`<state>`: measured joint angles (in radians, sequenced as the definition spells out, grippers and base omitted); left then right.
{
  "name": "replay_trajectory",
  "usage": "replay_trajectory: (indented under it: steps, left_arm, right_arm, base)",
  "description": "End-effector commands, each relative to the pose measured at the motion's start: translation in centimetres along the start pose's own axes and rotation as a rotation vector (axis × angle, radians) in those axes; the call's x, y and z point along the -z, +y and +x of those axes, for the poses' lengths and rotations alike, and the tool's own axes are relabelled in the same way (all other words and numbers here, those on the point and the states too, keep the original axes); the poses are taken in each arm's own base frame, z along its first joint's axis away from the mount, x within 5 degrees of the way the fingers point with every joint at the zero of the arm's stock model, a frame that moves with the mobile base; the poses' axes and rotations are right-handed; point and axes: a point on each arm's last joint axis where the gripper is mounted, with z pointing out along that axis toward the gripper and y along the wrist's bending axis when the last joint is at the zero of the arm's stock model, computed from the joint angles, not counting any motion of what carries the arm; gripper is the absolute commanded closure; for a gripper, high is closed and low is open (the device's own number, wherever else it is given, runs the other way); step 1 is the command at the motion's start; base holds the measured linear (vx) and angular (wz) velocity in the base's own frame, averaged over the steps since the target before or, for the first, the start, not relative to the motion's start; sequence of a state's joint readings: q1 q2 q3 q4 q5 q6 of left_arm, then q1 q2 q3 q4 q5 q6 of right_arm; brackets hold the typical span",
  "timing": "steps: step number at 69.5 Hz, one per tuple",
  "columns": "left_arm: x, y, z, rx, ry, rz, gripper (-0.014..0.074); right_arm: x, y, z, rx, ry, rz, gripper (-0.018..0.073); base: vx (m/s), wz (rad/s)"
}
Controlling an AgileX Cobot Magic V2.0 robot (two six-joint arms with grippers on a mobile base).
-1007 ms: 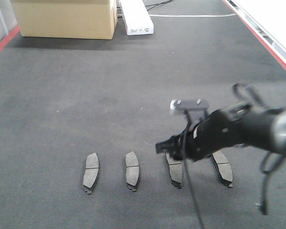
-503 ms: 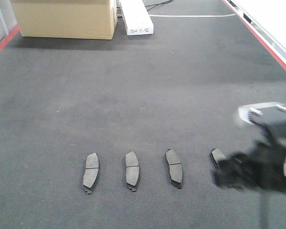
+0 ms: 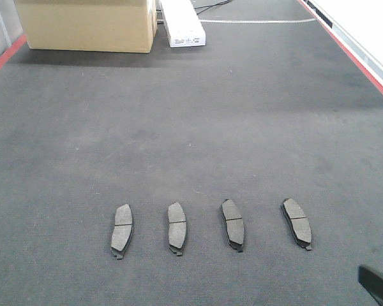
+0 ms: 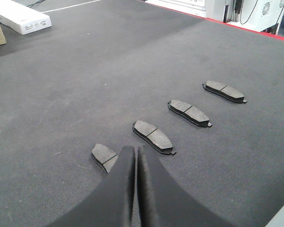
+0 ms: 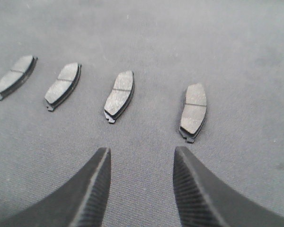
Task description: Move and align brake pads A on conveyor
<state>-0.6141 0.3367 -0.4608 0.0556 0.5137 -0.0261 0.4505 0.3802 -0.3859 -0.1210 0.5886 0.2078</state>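
A cardboard box [image 3: 86,24] is sitting at the 11 o'clock end of the conveyor [image 3: 191,127]; its flaps are out of frame, so contents can't be told. A long white carton [image 3: 182,24] is lying closed just beside it, toward 12 o'clock.

Four brake pads A are lying flat on the conveyor in a side-by-side row toward 6 o'clock, evenly spaced and not touching: first [image 3: 122,230], second [image 3: 177,227], third [image 3: 233,224], fourth [image 3: 297,222]. Each is a dark-grey curved oblong with a thin groove running across its middle and a darker backing edge showing underneath. The two right-hand ones are leaning slightly toward 11 o'clock; the left pair are sitting nearly straight.

The left gripper [image 4: 135,156] is hovering above the belt with its black fingers pressed together and nothing between them; the nearest pad [image 4: 105,157] is partly hidden behind them. The right gripper [image 5: 141,161] is hovering with its ribbed fingers spread apart, empty, the closest pad [image 5: 194,111] lying just beyond at 1 o'clock.
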Motion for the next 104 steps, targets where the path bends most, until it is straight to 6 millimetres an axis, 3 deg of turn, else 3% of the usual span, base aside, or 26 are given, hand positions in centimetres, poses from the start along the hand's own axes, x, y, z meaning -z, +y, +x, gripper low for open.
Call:
replay_trajectory:
  steps: [1,20,92,104]
  left_arm:
    - [0.2,0.0,-1.4,0.006,-0.091,0.001,0.0603]
    - [0.2,0.0,-1.4,0.006,-0.091,0.001,0.0603]
    - [0.2,0.0,-1.3,0.006,-0.09,0.001,0.0603]
    - [1.1,0.8,-0.3,0.027,-0.159,-0.115,0.0603]
  right_arm:
    - [0.7,0.0,-0.9,0.026,-0.118,-0.004,0.0286]
    - [1.2,0.0,-0.9,0.027,-0.161,-0.008,0.0573]
    - [1.2,0.0,-0.9,0.026,-0.163,-0.009,0.0566]
    - [1.2,0.0,-0.9,0.026,-0.163,-0.009,0.0566]
  base:
    - [0.0,0.0]
    - [0.0,0.0]
    - [0.0,0.0]
    - [0.0,0.0]
